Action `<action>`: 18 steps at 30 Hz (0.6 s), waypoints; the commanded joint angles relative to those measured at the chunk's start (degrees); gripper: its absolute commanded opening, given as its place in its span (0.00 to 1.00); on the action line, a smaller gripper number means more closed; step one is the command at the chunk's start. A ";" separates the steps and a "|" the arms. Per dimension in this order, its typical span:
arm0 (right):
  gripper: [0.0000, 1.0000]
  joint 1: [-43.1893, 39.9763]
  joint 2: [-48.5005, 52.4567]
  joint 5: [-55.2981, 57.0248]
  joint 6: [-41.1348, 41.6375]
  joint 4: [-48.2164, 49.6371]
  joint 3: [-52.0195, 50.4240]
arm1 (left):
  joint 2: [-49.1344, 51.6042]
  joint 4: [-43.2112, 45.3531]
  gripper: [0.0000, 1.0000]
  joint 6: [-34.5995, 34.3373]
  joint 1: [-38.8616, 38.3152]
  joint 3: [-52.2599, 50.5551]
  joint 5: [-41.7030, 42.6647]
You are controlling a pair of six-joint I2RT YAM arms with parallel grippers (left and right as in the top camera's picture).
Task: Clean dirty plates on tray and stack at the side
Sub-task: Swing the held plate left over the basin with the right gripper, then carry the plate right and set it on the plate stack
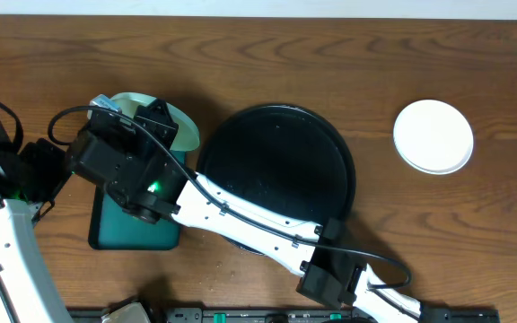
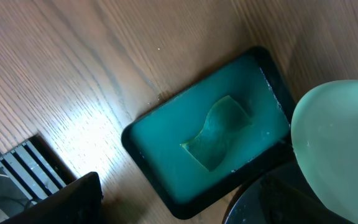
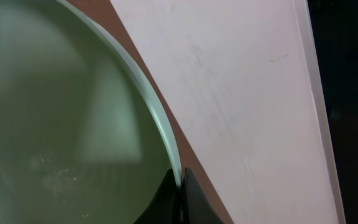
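Observation:
My right gripper point(image 1: 153, 118) is shut on the rim of a pale mint-green plate point(image 1: 176, 128) and holds it tilted over the far end of the teal tray. In the right wrist view the fingers point(image 3: 180, 186) pinch the plate's edge point(image 3: 61, 112), and faint specks show on its face. The large round black tray point(image 1: 276, 144) has nothing on it. A white plate point(image 1: 433, 135) lies on the table at the far right. A second mint plate is not in view. My left gripper point(image 1: 27, 166) is at the left, open and empty.
A small teal rectangular tray point(image 2: 166, 137) holds a teal sponge point(image 2: 219, 130), with the mint plate point(image 2: 340, 143) beside it. My right arm point(image 1: 240, 215) crosses the black tray's near edge. A black rack point(image 2: 23, 171) stands at the table's front.

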 commanded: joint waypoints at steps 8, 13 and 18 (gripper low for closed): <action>0.01 -4.79 0.70 -22.58 30.47 -14.71 1.44 | 0.07 -0.04 0.81 0.96 0.35 1.46 0.37; 0.01 -13.18 -0.76 -44.46 40.54 -18.34 1.44 | 0.07 0.00 0.81 0.98 0.35 1.46 1.38; 0.01 -24.52 -5.20 -65.44 41.81 -21.14 1.44 | 0.70 0.09 0.81 1.03 -0.70 1.33 2.16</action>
